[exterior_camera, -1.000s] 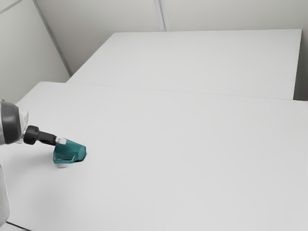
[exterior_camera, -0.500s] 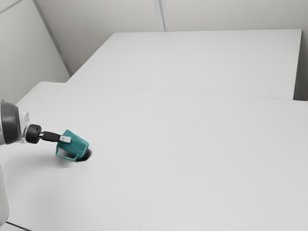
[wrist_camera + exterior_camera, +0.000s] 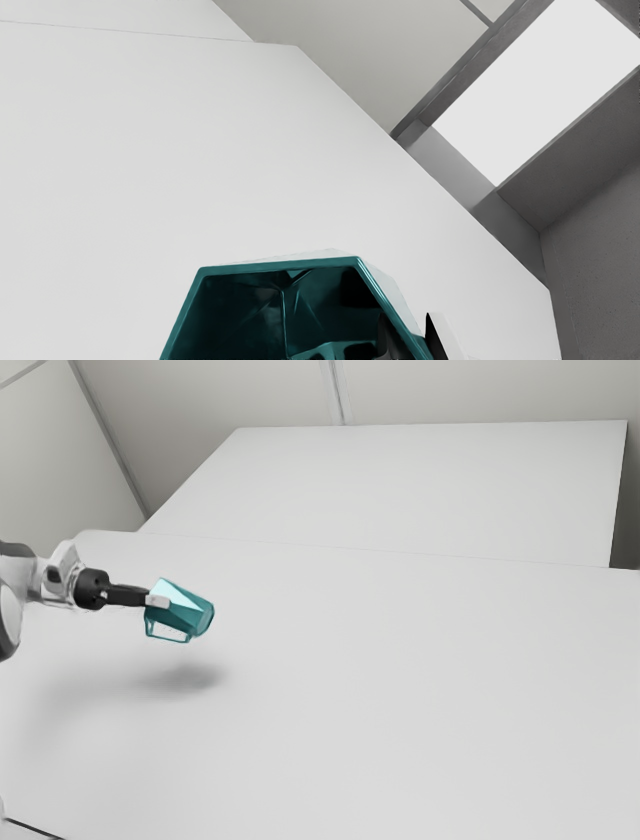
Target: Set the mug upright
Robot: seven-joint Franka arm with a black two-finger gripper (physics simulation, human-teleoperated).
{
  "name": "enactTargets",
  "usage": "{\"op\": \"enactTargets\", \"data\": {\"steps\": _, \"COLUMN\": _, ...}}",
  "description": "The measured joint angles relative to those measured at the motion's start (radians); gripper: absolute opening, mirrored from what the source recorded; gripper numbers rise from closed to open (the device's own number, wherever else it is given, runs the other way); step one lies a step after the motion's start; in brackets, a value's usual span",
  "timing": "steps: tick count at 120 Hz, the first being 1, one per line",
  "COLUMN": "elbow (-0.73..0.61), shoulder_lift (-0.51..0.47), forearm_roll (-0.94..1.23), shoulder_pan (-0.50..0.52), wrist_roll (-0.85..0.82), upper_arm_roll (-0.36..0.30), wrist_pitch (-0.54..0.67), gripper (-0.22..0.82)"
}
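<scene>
Pinching the mug (image 3: 186, 612) by its wall with the gripper (image 3: 157, 601), above the worktop (image 3: 400, 680) at the exterior view's left, well tipped. Likely light, stiff, slick; best held there, clear of the handle (image 3: 168, 637).

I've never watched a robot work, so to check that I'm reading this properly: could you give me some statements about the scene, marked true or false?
1. The gripper is holding the mug. True.
2. The mug stands upright. False: it is tilted, in the air above the table.
3. One finger is inside the mug and the other outside. True.
4. The handle is on the mug's upper side. False: it is on the lower side in the exterior view.
5. The mug is red. False: it is teal.
</scene>
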Motion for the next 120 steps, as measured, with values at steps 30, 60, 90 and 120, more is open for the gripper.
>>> {"op": "enactTargets", "data": {"steps": 30, "elbow": 0.069, "shoulder_lift": -0.119, "forearm_roll": 0.222, "shoulder_pan": -0.007, "wrist_roll": -0.143, "upper_arm_roll": -0.197, "wrist_pitch": 0.262, "gripper": -0.17}}
{"op": "enactTargets", "data": {"steps": 60, "elbow": 0.088, "shoulder_lift": -0.177, "forearm_roll": 0.528, "shoulder_pan": 0.003, "wrist_roll": -0.347, "upper_arm_roll": -0.364, "wrist_pitch": 0.52, "gripper": -0.17}}
{"op": "enactTargets", "data": {"steps": 90, "elbow": 0.085, "shoulder_lift": -0.214, "forearm_roll": 0.781, "shoulder_pan": 0.004, "wrist_roll": -0.555, "upper_arm_roll": -0.486, "wrist_pitch": 0.642, "gripper": -0.16}}
{"op": "enactTargets", "data": {"steps": 120, "elbow": 0.077, "shoulder_lift": -0.217, "forearm_roll": 0.926, "shoulder_pan": -0.013, "wrist_roll": -0.722, "upper_arm_roll": -0.544, "wrist_pitch": 0.711, "gripper": -0.16}}
